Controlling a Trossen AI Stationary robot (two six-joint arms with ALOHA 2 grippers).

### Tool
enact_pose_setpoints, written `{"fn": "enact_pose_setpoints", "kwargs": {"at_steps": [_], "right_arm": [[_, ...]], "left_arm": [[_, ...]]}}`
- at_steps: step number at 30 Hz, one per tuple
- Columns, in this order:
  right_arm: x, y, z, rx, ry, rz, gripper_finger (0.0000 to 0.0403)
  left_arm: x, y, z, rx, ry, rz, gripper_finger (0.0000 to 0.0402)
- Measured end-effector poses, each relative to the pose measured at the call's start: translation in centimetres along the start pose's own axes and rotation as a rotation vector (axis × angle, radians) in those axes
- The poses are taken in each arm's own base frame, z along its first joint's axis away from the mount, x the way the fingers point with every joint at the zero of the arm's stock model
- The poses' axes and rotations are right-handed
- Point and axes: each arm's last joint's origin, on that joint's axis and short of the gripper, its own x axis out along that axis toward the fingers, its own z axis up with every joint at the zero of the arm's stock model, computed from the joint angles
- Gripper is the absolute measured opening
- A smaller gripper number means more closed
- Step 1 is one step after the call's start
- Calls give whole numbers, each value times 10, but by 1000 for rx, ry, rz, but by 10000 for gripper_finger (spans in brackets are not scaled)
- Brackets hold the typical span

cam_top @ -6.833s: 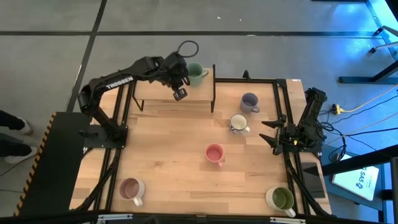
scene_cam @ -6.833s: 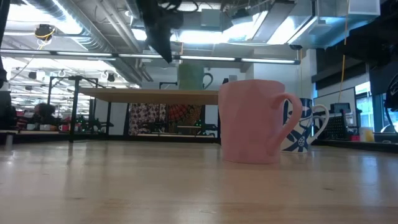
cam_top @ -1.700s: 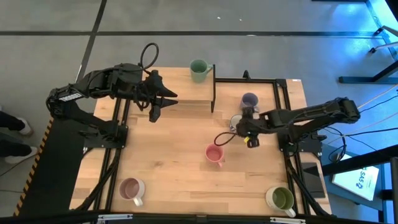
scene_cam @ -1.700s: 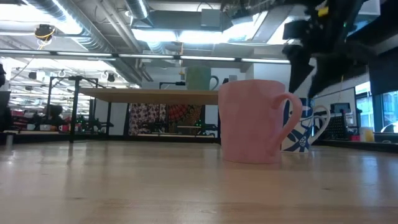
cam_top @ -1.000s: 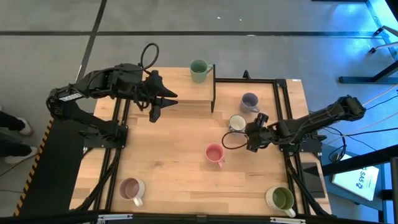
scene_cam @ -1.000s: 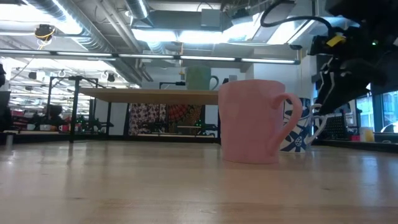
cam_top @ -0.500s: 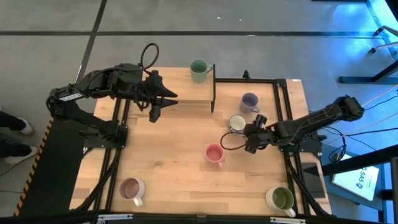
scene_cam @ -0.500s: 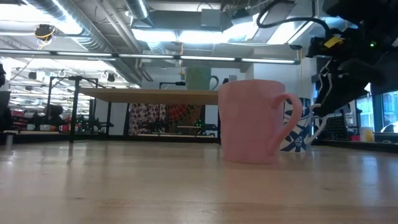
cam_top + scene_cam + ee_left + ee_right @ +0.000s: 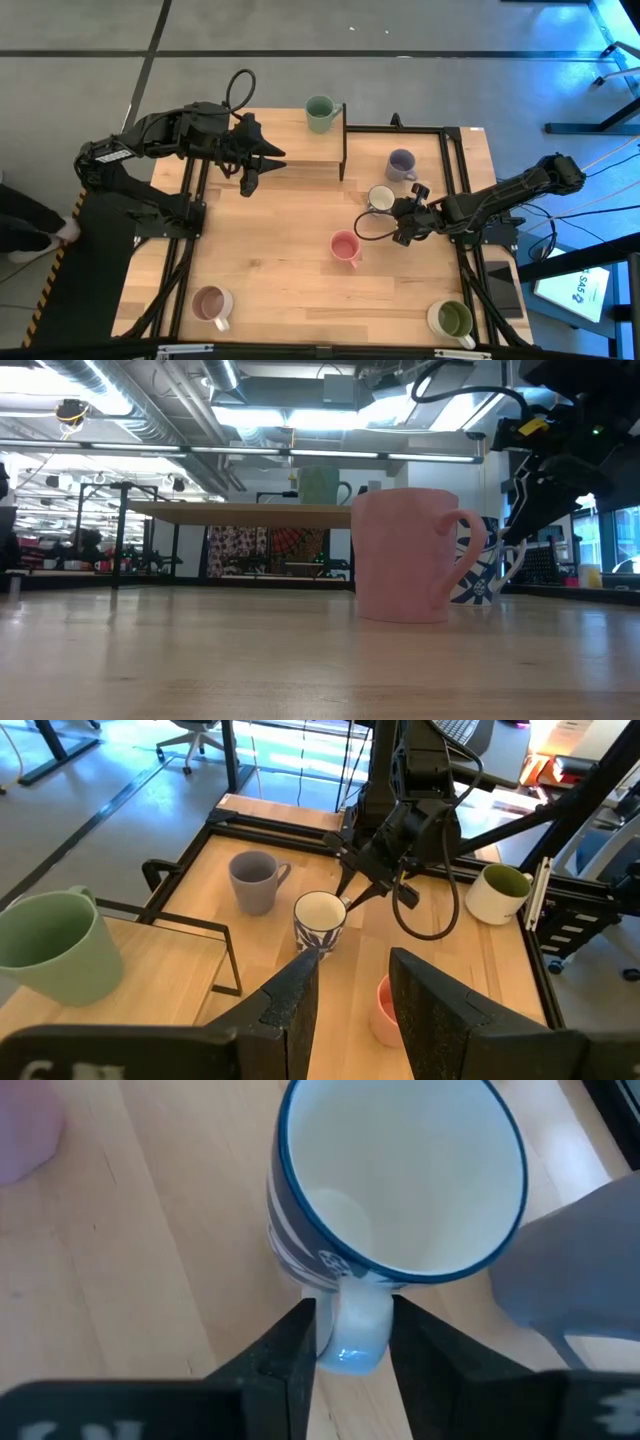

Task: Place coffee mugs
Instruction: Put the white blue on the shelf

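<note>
The white mug with blue pattern (image 9: 381,197) stands upright on the table right of centre, and my right gripper (image 9: 352,1335) is shut on its handle. The pink mug (image 9: 344,247) stands just nearer, the lavender mug (image 9: 401,163) just farther. The green mug (image 9: 318,114) stands on the raised shelf (image 9: 280,148) at the back. My left gripper (image 9: 248,183) hovers open and empty in front of that shelf. A beige-pink mug (image 9: 209,303) stands near left, and a cream mug with an olive inside (image 9: 452,320) near right. My right gripper pinches the mug's handle (image 9: 350,1352) between its two fingers (image 9: 296,1342), one on each flat side of the loop. The fingers come slanting down from the table's right. The mug stands upright with its base on the table.
The shelf's black frame (image 9: 344,140) rises just left of the lavender mug. Black rails (image 9: 452,170) run along the table's right side under my right arm. Bare wood lies in the middle and left of the table (image 9: 270,250).
My right gripper has crept a little toward the table's left, up to the white-and-blue mug's handle. The mug has stayed where it was.
</note>
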Motion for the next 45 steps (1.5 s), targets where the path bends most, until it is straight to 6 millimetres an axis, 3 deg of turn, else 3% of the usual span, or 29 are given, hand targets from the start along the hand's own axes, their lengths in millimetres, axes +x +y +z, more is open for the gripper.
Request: {"fn": "enact_pose_setpoints", "kwargs": {"at_steps": [4,8,17,26,31,36,41,45], "right_arm": [[1,1,0,15,8,1,98],[5,3,-1,23,33,-1,38],[5,6,3,43,41,4,36],[-12,5,25,48,-16,-33,36],[-37,4,55,29,-91,-28,36],[-82,-4,97,-17,-219,-45,36],[-131,-18,131,-53,-358,-43,36],[-153,-26,144,-62,-423,-34,36]], "left_arm": [[0,0,0,0,0,0,119],[0,0,0,0,0,0,119],[0,0,0,-3,1,-3,119],[3,0,0,4,5,8,119],[12,-2,-2,73,31,-29,119],[30,-6,-11,163,109,-129,128],[54,-9,-17,218,163,-216,171],[77,-10,-19,238,187,-217,216]]}}
